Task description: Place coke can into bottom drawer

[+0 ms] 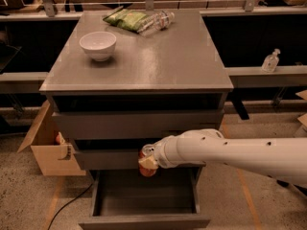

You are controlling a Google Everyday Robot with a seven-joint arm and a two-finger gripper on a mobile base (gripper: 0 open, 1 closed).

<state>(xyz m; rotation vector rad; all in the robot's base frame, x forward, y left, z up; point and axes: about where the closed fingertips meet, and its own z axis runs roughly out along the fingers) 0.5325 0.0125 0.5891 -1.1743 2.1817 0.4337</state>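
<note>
**Over the open bottom drawer [144, 198], the gripper [146, 163] is holding the can [148, 172]**

Reaching in from the right, the white arm [230, 153] is stretching across the front of the grey cabinet [158, 68]. At its tip, the gripper is hanging just in front of the middle drawer [103, 160], near the cabinet's centre. Its jaws are clenched on the can. One tan finger [146, 162] is crossing the can's side, with the red body showing below it and the silver top above it. The can is hanging roughly upright, touching no surface, above the far part of the bottom drawer.

The bottom drawer is standing pulled out toward the near side. Its grey floor is lying in view below the can, and its flat front wall is running along the near edge of the scene. Above it, the middle drawer and the top drawer [139, 124] are each showing a dark gap over their fronts.

On the cabinet top, a white bowl [98, 44] is sitting upright toward the left. A green bag [125, 19] and a clear bottle [159, 20] are lying side by side at the far edge, the bottle on the right and touching the bag.

Left of the cabinet, a cardboard box [48, 145] is standing on the floor with its flaps open. A dark cable [64, 207] is trailing across the floor at the near left. Far to the right, a small pump bottle [271, 60] is standing on a ledge, well apart from the cabinet.
</note>
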